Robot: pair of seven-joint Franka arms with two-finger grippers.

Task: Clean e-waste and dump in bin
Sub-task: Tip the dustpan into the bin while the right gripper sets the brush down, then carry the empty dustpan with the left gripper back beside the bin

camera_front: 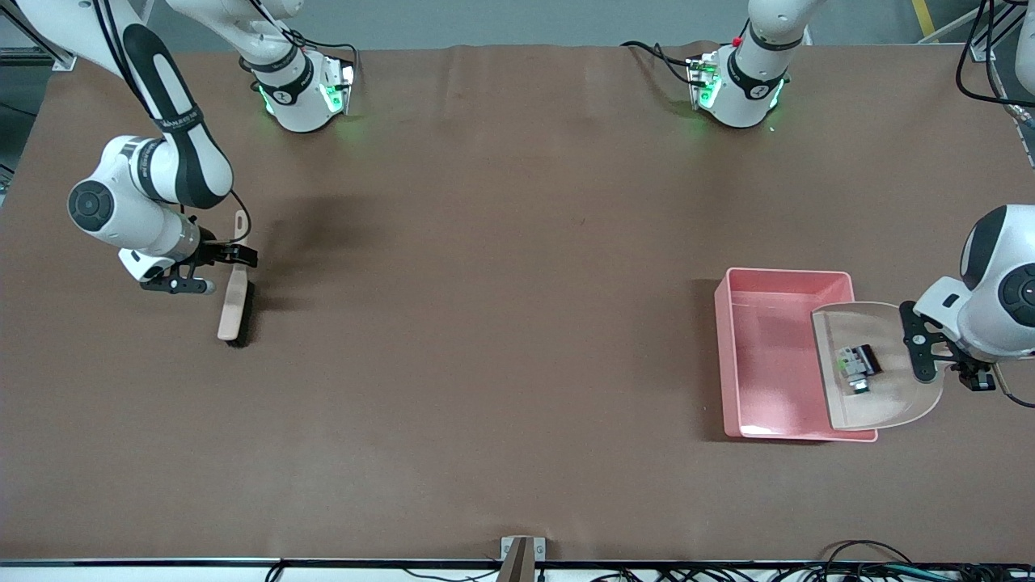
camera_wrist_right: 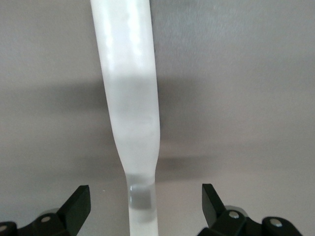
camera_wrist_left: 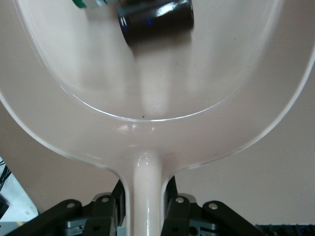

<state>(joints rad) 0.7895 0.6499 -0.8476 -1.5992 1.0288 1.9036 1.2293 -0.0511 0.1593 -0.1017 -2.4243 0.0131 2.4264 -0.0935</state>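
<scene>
Front view: the left tool [camera_front: 930, 349] holds the dustpan [camera_front: 885, 400] over the bin [camera_front: 764, 356], at the left arm's end of the surface. The e-waste, a white block [camera_front: 851, 364] and a dark cylinder [camera_front: 868, 358], lies in the pan, not yet dumped. The right tool [camera_front: 230, 257] is at the brush [camera_front: 234, 307], which lies on the surface at the right arm's end.

Left wrist view: the tool is clamped on the pan's handle [camera_wrist_left: 146, 187]; the cylinder [camera_wrist_left: 157, 20] sits near the pan's mouth, and the block is barely visible, probably beside it.

Right wrist view: fingers [camera_wrist_right: 78, 204] stand apart, clear of the brush handle [camera_wrist_right: 132, 118].

Risk: the pan's mouth overhangs the bin's near wall, so an uneven tilt could spill parts onto the surface.
</scene>
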